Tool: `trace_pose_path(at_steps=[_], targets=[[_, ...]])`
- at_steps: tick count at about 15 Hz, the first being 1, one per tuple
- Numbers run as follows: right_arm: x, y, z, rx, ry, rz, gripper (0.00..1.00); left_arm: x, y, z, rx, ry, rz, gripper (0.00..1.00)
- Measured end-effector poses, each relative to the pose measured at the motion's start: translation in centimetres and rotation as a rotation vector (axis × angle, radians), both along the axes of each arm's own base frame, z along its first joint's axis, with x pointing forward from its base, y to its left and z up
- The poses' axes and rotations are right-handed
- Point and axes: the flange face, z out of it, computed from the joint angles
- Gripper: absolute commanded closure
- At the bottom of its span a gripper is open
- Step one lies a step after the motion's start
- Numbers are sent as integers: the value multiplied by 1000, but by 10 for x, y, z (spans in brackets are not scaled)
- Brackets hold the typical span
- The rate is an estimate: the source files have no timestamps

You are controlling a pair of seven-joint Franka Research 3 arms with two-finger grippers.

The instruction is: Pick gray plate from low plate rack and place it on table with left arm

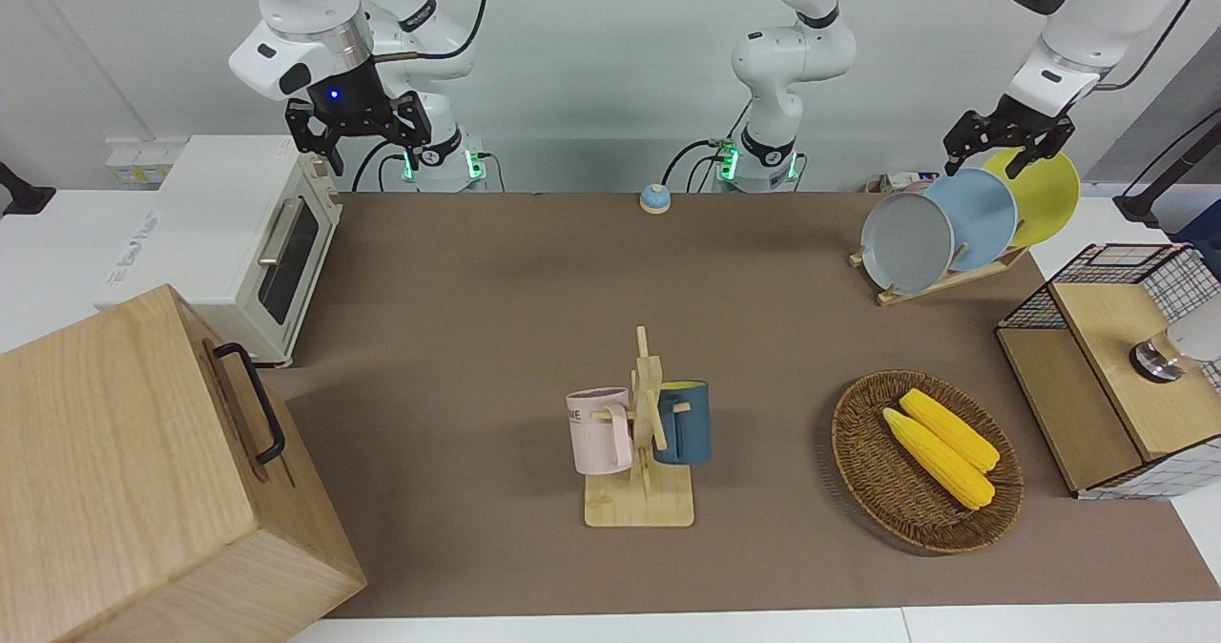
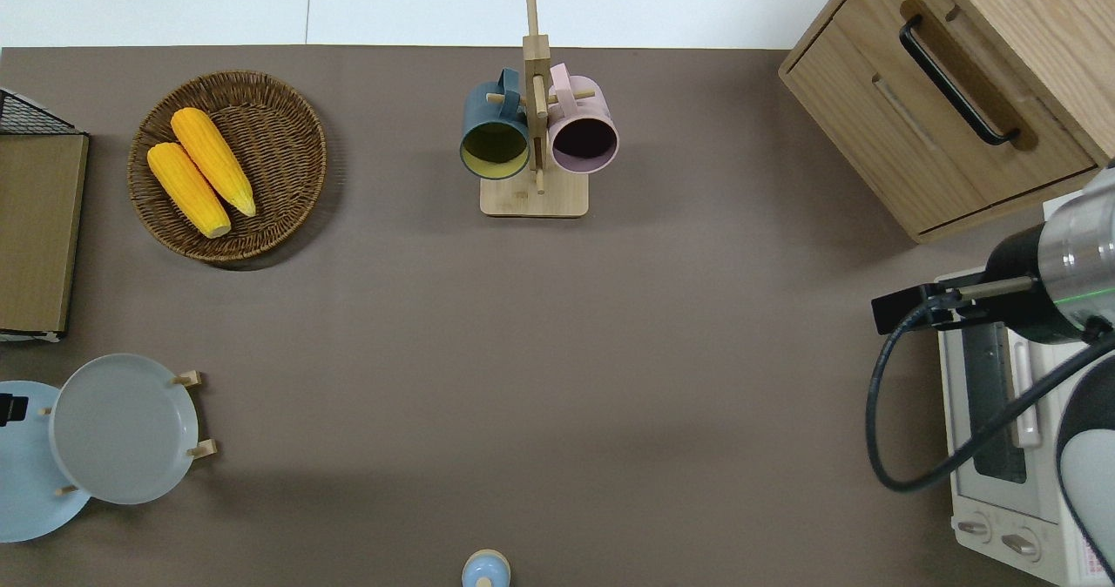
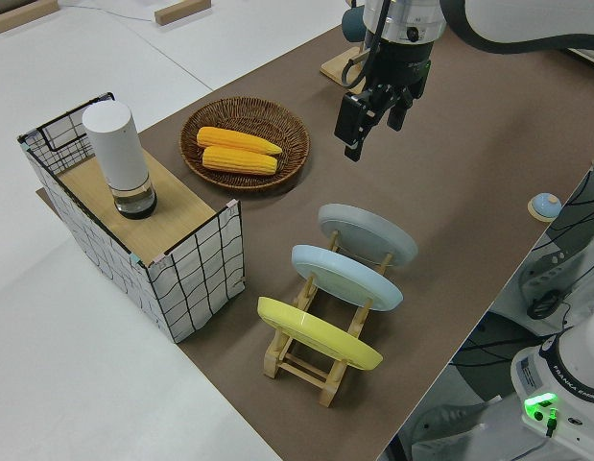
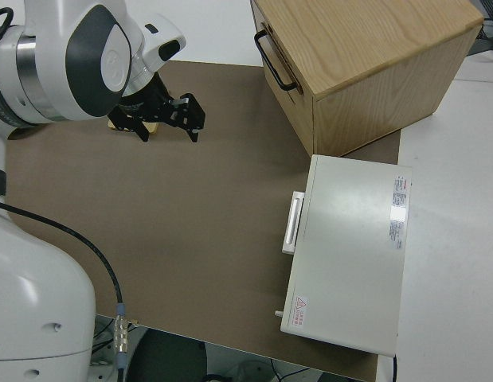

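The gray plate [image 1: 906, 242] leans in the end slot of the low plate rack [image 1: 940, 283], the slot toward the middle of the table [image 1: 477, 290]. It also shows in the overhead view [image 2: 122, 428] and the left side view [image 3: 367, 233]. My left gripper [image 1: 992, 152] is open and empty, up in the air. In the overhead view only its edge [image 2: 10, 408] shows, over the sky-blue plate [image 2: 22, 482]. The left side view shows the left gripper [image 3: 373, 130] well above the rack [image 3: 306, 370]. My right gripper [image 1: 358, 137] is parked and open.
A sky-blue plate [image 1: 983, 209] and a yellow plate [image 1: 1049, 195] stand in the same rack. A wire crate [image 1: 1107, 366], a basket with corn [image 1: 925, 462], a mug tree [image 1: 639, 433], a bell [image 1: 654, 198], a toaster oven [image 1: 219, 242] and a wooden cabinet [image 1: 143, 471] stand around.
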Motion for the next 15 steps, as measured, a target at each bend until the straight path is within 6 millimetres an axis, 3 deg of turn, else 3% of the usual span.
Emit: trace_pose_path(at_steps=[7, 15], targets=[[0, 0, 0, 0, 0, 0, 13, -14, -2, -46, 27, -9, -16, 5], [0, 0, 0, 0, 0, 0, 11, -37, 7, -119, 38, -57, -4, 5]])
